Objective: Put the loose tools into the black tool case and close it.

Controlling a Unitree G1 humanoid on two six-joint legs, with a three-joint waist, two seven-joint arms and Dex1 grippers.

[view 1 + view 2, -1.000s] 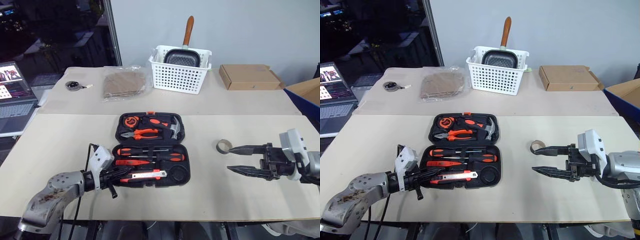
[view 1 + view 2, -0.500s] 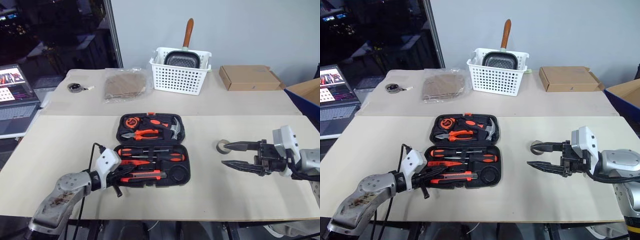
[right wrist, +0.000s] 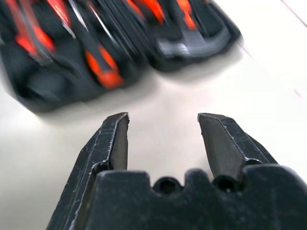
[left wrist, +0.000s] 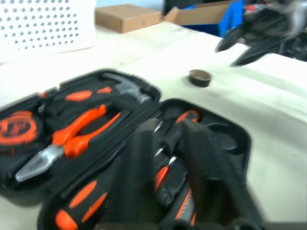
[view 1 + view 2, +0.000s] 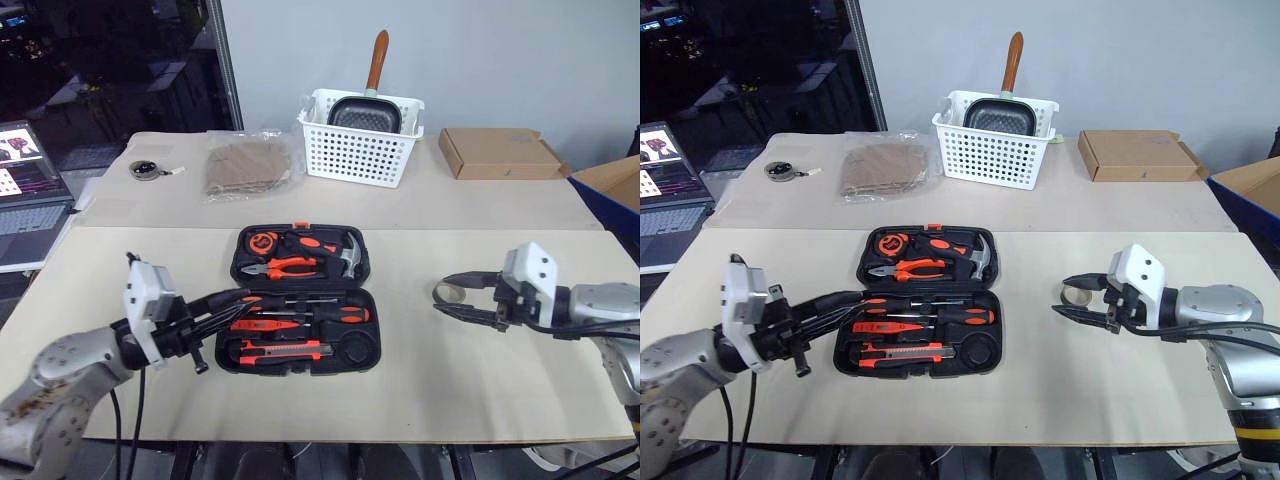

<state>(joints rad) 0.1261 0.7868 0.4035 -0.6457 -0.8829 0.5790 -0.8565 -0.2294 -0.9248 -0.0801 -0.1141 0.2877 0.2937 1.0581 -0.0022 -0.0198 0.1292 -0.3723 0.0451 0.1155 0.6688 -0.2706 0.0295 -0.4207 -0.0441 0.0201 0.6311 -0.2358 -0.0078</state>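
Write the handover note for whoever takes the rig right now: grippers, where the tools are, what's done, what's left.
Left gripper: fingers apart, empty, lifted over the near-left part of the open black tool case.
Right gripper: open, empty, fingers still above and short of the tape roll, no grip on it yet.
Done: two screwdrivers, red tester screwdriver and utility knife lie in the case's near half.
Left: pick up the tape roll, which is on the table right of the case, seat it in the case, then close the lid.

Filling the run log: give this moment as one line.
case: open, tools slotted | tape roll: loose on table | right tool: open near roll, empty | left tool: above case's near-left edge, empty
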